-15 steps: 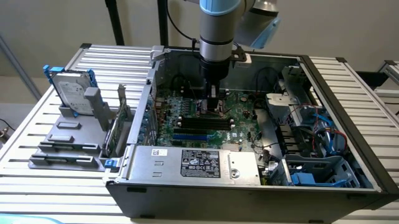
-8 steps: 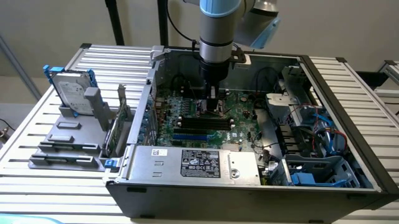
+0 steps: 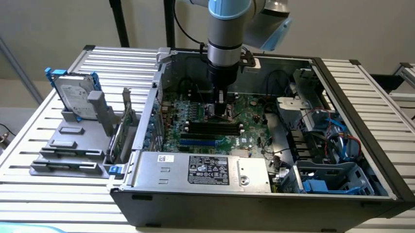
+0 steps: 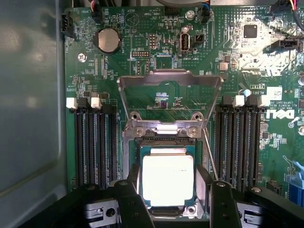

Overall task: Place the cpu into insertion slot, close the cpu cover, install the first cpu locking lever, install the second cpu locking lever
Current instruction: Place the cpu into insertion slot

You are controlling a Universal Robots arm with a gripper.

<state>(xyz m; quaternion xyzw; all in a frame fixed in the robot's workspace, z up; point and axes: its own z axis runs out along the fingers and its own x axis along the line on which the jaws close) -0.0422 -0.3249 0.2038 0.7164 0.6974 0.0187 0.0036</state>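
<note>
One cpu [image 4: 168,179] in the insertion slot [image 4: 164,141], between parted jaws

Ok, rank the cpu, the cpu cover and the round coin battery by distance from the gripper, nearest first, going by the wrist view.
1. cpu: right at the gripper, between its fingers.
2. cpu cover: raised open just beyond the cpu.
3. coin battery: farthest, out past the cover on the green board.
</note>
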